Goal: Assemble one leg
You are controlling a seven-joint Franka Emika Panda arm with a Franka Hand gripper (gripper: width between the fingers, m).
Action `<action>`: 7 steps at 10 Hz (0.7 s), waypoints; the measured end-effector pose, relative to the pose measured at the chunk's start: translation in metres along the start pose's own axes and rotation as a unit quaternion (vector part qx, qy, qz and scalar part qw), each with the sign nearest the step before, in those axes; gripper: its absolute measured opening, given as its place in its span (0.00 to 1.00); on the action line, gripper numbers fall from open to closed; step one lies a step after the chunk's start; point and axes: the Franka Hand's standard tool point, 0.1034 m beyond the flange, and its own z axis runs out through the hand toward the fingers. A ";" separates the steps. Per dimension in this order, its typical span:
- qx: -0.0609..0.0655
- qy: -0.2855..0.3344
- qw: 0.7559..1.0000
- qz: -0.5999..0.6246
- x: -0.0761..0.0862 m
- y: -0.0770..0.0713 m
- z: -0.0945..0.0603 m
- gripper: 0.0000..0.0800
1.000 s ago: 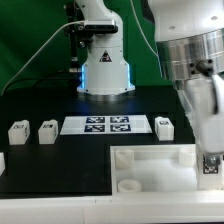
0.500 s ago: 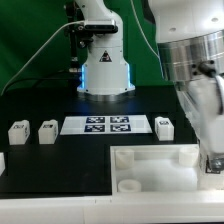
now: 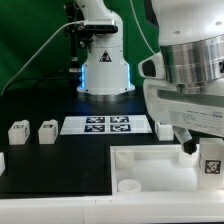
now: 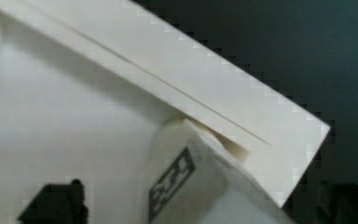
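Hand (image 3: 205,172) low over tray (image 3: 150,165) corner; grip open. Leg (image 3: 211,165) near rim, may jam or tip if misaligned.

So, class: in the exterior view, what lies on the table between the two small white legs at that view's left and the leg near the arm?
The marker board lies between the pair of legs and the other leg; nothing else does.
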 end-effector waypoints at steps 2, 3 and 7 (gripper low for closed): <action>-0.030 0.005 0.993 -0.114 -0.002 0.001 -0.001 0.81; -0.050 0.009 0.981 -0.187 -0.002 -0.002 -0.005 0.81; -0.060 0.016 0.963 -0.261 -0.001 -0.003 -0.005 0.69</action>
